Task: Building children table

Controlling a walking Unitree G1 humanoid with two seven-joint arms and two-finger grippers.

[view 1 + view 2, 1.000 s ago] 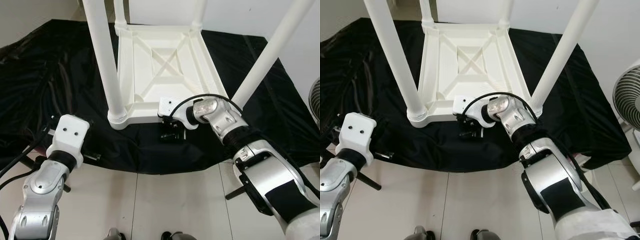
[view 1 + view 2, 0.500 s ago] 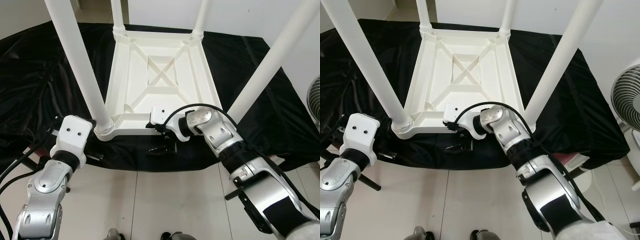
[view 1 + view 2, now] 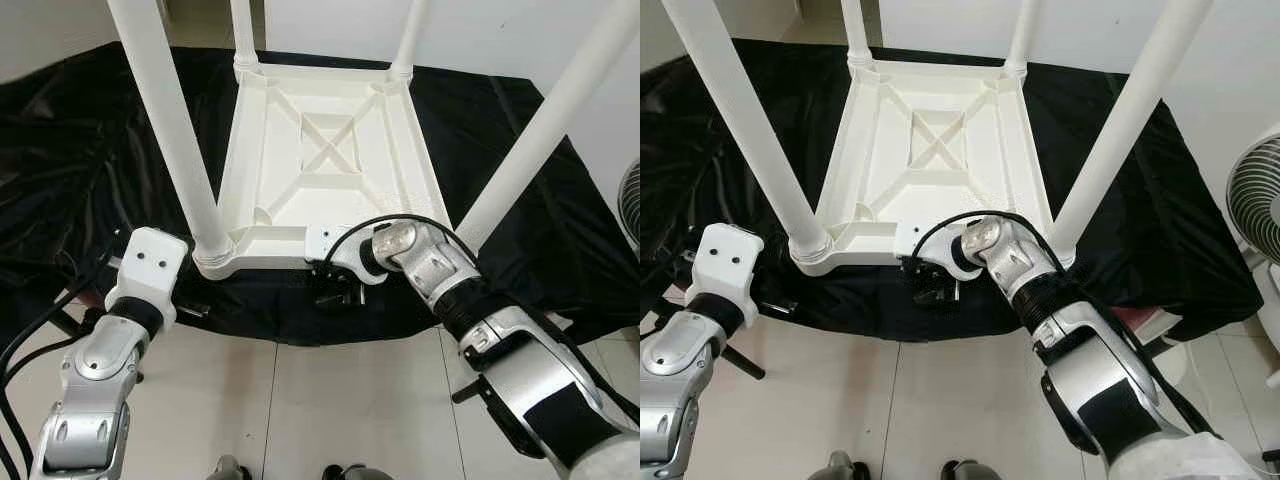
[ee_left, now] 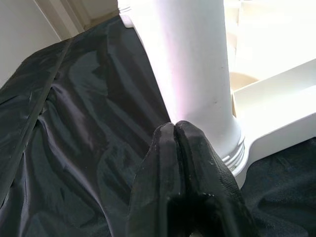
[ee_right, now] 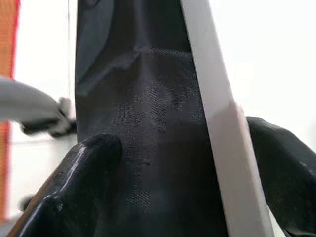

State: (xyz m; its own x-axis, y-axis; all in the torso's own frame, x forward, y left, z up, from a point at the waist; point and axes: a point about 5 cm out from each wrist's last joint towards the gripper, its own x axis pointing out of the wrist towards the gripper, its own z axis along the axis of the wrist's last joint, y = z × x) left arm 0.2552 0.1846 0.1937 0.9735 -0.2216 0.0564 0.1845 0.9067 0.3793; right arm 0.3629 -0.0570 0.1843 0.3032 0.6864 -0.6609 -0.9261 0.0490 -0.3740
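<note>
A white plastic children's table (image 3: 330,150) lies upside down on a black cloth (image 3: 80,150), with its legs standing up. My right gripper (image 3: 335,290) is at the table's near edge, between the two near legs. In the right wrist view the white rim (image 5: 222,148) runs between its two fingers (image 5: 89,187); they stand apart, open. My left gripper (image 4: 175,129) is shut on nothing and is held above the cloth, close against the base of the near-left leg (image 4: 197,74).
The cloth ends just ahead of my feet, where pale floor tiles (image 3: 350,400) begin. A white fan (image 3: 1255,200) stands at the right. A dark stand leg (image 3: 740,362) lies on the floor at the left.
The table has shifted slightly. My right gripper stays at the table's near edge, its fingers turned slightly. The left gripper keeps its place by the near-left leg.
</note>
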